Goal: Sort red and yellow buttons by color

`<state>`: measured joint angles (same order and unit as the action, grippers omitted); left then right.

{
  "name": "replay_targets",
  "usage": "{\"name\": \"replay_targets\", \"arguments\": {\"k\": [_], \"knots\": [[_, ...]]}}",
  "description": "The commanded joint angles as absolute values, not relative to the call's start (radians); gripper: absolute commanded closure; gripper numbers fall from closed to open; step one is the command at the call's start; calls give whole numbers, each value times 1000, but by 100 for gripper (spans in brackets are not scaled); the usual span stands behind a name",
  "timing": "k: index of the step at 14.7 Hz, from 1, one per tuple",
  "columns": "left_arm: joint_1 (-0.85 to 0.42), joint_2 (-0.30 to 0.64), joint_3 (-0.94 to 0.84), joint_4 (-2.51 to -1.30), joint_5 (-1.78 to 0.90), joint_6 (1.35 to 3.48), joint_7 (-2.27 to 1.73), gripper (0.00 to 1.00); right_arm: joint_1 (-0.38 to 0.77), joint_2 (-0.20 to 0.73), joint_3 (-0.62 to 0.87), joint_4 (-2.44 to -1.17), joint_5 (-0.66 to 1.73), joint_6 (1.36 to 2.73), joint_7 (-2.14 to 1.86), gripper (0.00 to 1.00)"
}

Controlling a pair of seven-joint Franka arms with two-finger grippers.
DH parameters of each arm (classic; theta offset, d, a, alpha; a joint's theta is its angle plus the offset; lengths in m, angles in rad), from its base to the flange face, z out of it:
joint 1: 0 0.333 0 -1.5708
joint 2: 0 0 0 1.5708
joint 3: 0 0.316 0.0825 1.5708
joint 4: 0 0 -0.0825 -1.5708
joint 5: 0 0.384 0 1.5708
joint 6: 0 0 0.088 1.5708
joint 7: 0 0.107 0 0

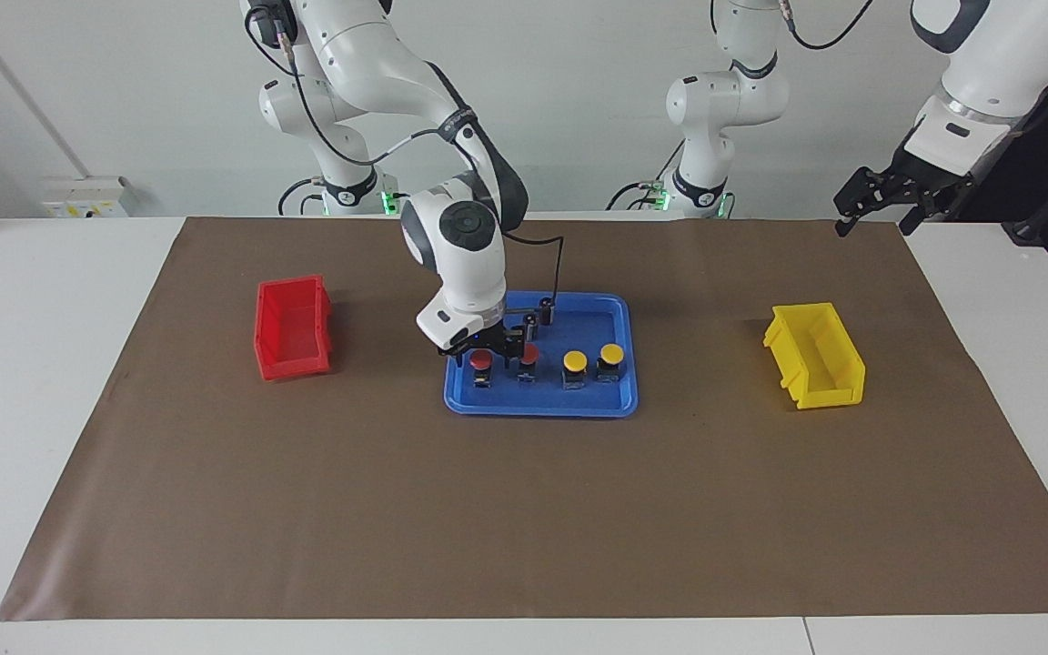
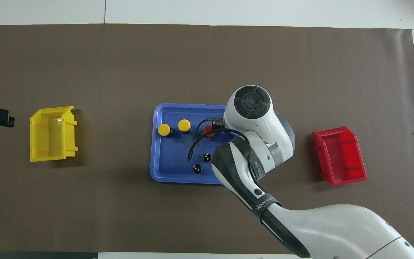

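brown matting covers the white tabletop (image 1: 51, 364), with a blue tray (image 1: 619, 400) lying near its middle; a red bin (image 1: 292, 329) stands well apart from the tray toward the right arm's end, and a yellow bin (image 1: 815, 355) stands well apart from the tray toward the left arm's end; all four buttons stand in the tray, in a row along the edge farther from the robots; the two yellow buttons, one (image 1: 575, 366) beside the other (image 1: 611, 358), take the part of the row toward the yellow bin; the two red buttons take the part toward the red bin, one (image 1: 481, 363) at the row's end and the other (image 1: 529, 357) next to the yellow pair; two small dark cylinders (image 2: 206, 157) (image 2: 196, 169) stand in the tray nearer to the robots than the row; the right gripper (image 1: 488, 350) is low over the tray at the red buttons, its fingers (image 1: 516, 347) spread either side of the end red button's cap; whether they touch it i cannot tell; the left gripper (image 1: 879, 202) moves in the air over the matting's end edge, past the yellow bin from the tray, fingers parted and holding nothing.
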<state>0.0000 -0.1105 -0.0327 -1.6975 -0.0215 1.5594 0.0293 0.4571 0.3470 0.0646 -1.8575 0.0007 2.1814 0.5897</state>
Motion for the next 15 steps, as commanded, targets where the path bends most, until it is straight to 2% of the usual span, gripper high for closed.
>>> {"name": "replay_targets", "arguments": {"k": [1,4,9,11,12,13,15], "knots": [[-49,-121,-34,-1746,-20,1615,-21,0,453,316,69,-1899,20,2210,572,23],[-107,-115,-35,-1799,-23,1718,-118,1,453,318,69,-1899,20,2249,574,24],[-247,-51,-37,-1845,-23,1851,-314,4,451,318,69,-1902,20,2260,546,26],[-311,-22,-37,-1891,-25,1946,-405,4,446,318,67,-1902,20,2260,537,39],[-340,3,-37,-1894,-25,1966,-438,4,443,318,69,-1902,20,2258,537,56],[-350,21,-37,-1894,-25,1979,-449,4,442,318,69,-1902,20,2257,546,78],[-363,38,-37,-1894,-25,2003,-463,4,442,316,69,-1901,21,2244,540,87]]}}
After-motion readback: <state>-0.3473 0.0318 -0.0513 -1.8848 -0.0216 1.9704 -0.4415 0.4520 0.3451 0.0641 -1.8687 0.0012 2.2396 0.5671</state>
